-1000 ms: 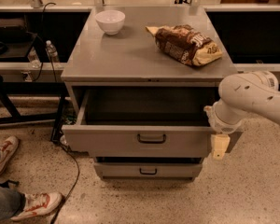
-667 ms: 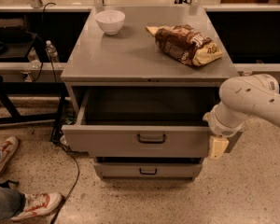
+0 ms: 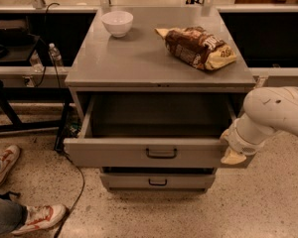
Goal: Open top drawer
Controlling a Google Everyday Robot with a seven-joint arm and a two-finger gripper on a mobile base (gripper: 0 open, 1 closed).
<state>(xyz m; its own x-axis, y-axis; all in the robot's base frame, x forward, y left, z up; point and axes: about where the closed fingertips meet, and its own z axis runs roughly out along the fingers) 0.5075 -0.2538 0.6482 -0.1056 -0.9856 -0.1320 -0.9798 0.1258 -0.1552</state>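
The hand has closed a good way and the drawer has come slightly further out since a second ago: the hand [image 3: 233, 156] still sits at the right end of the top drawer [image 3: 114, 152], which stands pulled well out beneath the table [image 3: 139, 58]. Whether the hand grips anything, I cannot tell.

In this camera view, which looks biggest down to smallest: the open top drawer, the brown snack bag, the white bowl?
1. top drawer, widest by far.
2. brown snack bag.
3. white bowl, though it sits farther back, so less sure.
The gripper is at the drawer front's right end.
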